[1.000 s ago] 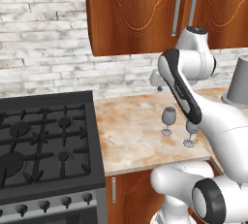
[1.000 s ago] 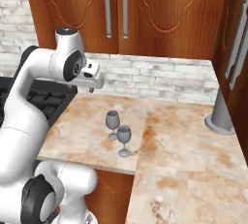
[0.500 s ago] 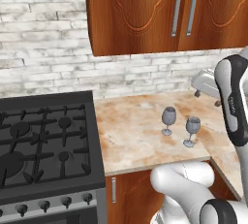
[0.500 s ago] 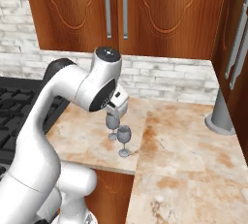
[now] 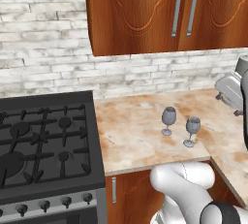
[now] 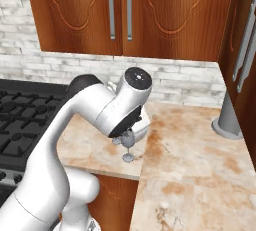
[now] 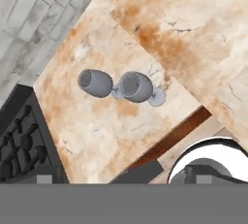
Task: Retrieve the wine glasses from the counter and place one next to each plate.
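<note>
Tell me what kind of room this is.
A home kitchen, rendered: a black gas stove beside a stone counter under wood wall cabinets, with two wine glasses standing on the counter.

The arm (image 6: 100,120) has swung right, its tool seemingly now to the right of the wine glasses (image 7: 118,86).

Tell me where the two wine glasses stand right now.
Both wine glasses stand upright side by side on the counter, right of the stove in the left base view, near the front edge.
</note>
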### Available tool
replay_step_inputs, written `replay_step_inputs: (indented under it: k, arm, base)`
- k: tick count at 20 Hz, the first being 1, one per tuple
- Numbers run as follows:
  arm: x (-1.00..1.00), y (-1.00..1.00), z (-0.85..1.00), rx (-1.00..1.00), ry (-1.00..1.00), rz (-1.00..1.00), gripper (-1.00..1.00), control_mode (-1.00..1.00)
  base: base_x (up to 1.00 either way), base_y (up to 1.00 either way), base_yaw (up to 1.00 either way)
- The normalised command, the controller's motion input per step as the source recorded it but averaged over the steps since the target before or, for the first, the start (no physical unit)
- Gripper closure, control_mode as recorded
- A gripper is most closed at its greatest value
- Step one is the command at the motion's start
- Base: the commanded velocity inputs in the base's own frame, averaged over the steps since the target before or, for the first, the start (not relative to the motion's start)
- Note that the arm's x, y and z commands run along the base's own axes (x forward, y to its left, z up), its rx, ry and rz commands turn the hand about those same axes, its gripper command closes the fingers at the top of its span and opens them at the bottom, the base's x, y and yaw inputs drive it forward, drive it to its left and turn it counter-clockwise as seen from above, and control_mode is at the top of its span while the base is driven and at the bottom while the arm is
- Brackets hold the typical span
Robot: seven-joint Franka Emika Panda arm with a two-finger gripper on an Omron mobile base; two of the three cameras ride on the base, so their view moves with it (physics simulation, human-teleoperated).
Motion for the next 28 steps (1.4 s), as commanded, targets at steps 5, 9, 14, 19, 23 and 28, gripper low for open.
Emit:
replay_step_inputs:
  k: [5,9,14,19,23,28]
  arm:
    - [-0.03,-0.37,-0.21,0.16,0.15,-0.29,-1.0,-1.0]
    - [0.0,-0.39,-0.28,0.23,0.22,-0.25,-1.0,-1.0]
    - [0.0,-0.27,-0.26,0.24,0.23,-0.17,-1.0,-1.0]
    - [0.0,0.0,-0.35,0.13,0.18,-0.09,-1.0,-1.0]
    - [0.25,0.04,-0.37,0.12,0.17,-0.08,-1.0,-1.0]
    - [0.04,0.0,-0.26,0.16,0.02,-0.09,-1.0,-1.0]
  base:
    - [0.0,0.0,0.0]
    - [0.0,0.0,0.0]
    - [0.0,0.0,0.0]
    - [0.0,0.0,0.0]
    - [0.0,0.0,0.0]
    - [0.0,0.0,0.0]
